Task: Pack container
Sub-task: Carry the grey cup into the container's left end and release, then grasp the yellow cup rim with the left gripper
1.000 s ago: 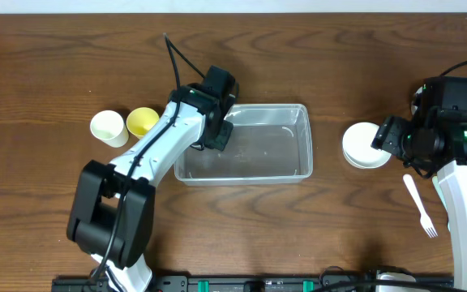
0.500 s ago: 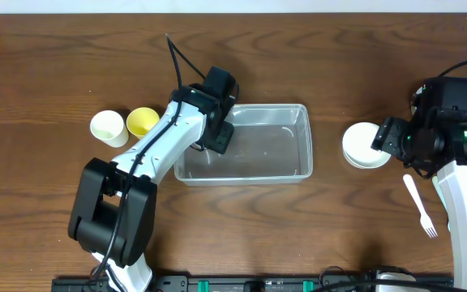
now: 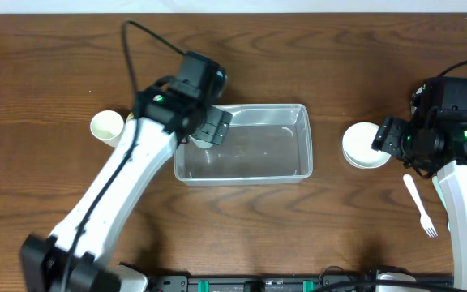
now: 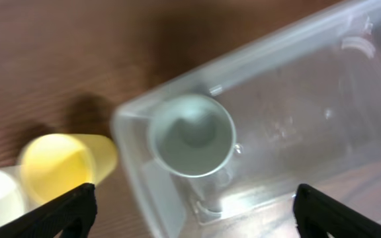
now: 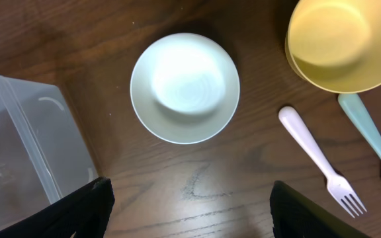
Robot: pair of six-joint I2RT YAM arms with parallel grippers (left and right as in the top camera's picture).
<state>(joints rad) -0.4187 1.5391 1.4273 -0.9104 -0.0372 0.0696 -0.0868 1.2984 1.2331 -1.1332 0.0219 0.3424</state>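
— At the far left, what stands?
— A white cup (image 3: 107, 127) beside a yellow cup (image 4: 58, 165). Next, centre, the clear rectangular plastic container (image 3: 250, 180), a pale green cup (image 4: 190, 135) upright in its left end.
— Grippers?
— Both spread wide, empty: left gripper (image 4: 196, 195) above that cup, right gripper (image 5: 190, 185) near a white round bowl (image 5: 184, 87)

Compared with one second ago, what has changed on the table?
The left arm swung leftward, now covering the yellow cup from overhead. The left gripper, open, hangs over a pale green cup standing in the left end of the container, apparently just released. The right gripper, pale bowl, fork and container stayed put.
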